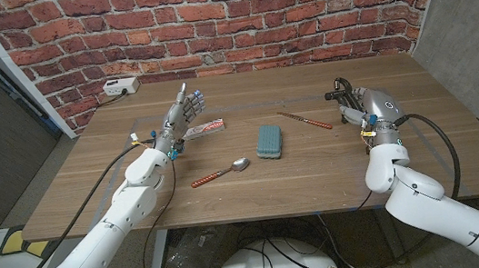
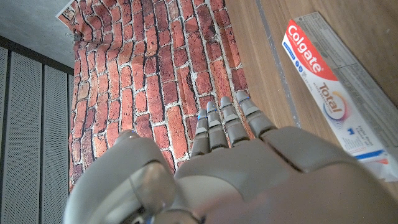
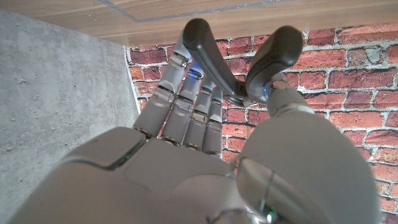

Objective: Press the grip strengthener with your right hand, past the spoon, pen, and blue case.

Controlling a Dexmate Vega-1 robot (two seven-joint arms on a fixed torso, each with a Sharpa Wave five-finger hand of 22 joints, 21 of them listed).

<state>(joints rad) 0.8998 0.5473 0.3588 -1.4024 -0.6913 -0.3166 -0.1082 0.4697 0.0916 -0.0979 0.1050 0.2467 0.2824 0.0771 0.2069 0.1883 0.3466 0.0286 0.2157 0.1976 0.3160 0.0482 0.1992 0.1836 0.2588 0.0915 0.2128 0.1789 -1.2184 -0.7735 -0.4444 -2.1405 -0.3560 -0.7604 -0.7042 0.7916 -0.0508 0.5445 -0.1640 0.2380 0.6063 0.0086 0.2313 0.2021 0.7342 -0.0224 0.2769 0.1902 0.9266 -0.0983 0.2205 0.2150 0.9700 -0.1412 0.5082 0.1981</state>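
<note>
Backing the wooden table (image 1: pixel 318 179), a red brick wall (image 1: pixel 207 19).

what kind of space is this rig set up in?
Probably an indoor lab or workshop corner, not a home. A wooden table stands against a bare red brick wall, with a concrete wall at the side and a white power strip at the table's back edge.

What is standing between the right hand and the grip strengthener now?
Nothing visible. The right hand already holds the grip strengthener, its fingers around one black handle. The pen, blue case and spoon lie on the table toward the middle, apart from that hand.
</note>
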